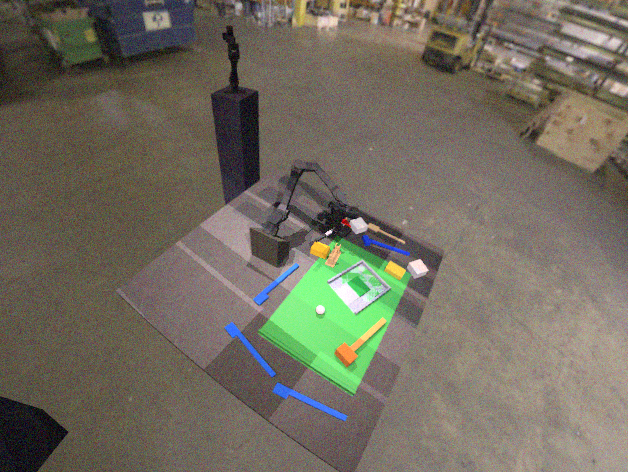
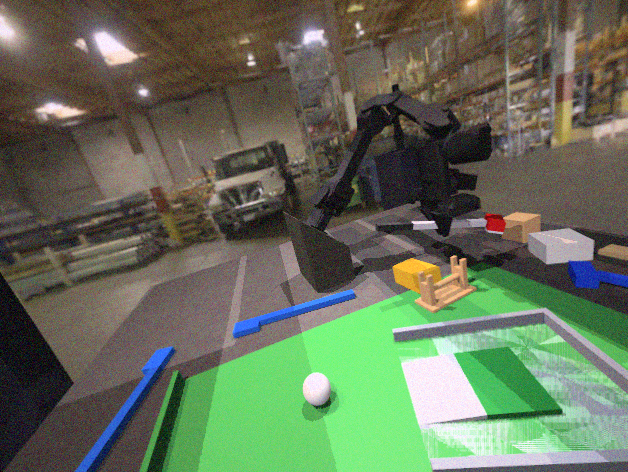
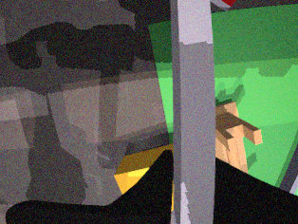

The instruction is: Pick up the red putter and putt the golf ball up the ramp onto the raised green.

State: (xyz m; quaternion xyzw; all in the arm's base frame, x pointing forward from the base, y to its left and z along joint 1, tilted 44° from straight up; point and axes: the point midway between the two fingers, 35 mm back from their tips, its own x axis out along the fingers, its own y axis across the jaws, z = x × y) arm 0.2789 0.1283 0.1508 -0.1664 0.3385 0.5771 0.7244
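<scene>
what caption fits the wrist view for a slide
Gripper shut on the putter, its grey shaft running up to the red head.

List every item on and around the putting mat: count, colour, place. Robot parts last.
Red-headed putter with grey shaft: one, held off the mat behind the green.
White golf ball: one, on the green turf.
Grey-framed raised green with ramp: one, right of the ball.
Blue flat bars: four, on the grey mat around the turf.
Yellow blocks: two, at the turf's far edges.
White boxes: two, far side.
Orange mallet: one, near turf corner.
Wooden bench: one, upright.
End effector: one, black, shut on the putter's shaft.
</scene>
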